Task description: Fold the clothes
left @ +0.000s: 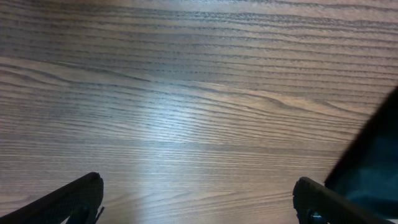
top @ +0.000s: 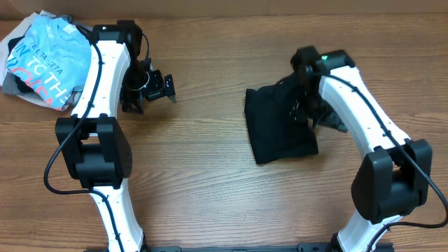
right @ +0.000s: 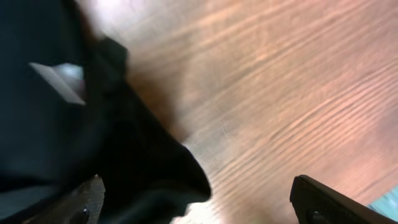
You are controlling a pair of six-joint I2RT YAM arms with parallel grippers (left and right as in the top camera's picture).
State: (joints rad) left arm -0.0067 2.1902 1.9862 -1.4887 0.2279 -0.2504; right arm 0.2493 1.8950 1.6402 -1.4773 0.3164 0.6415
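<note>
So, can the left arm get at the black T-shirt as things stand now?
Probably yes: only bare table lies between its open end effector and the black T-shirt.

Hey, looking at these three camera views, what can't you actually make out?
- Overhead: the right edge of the black T-shirt is hidden under the right arm.
- Right wrist: the white neck label is blurred, so no print is readable.
- Left wrist: a dark shape is cut off by the right edge and cannot be identified.
- Overhead: the grey garments are mostly covered by the light blue T-shirt.
</note>
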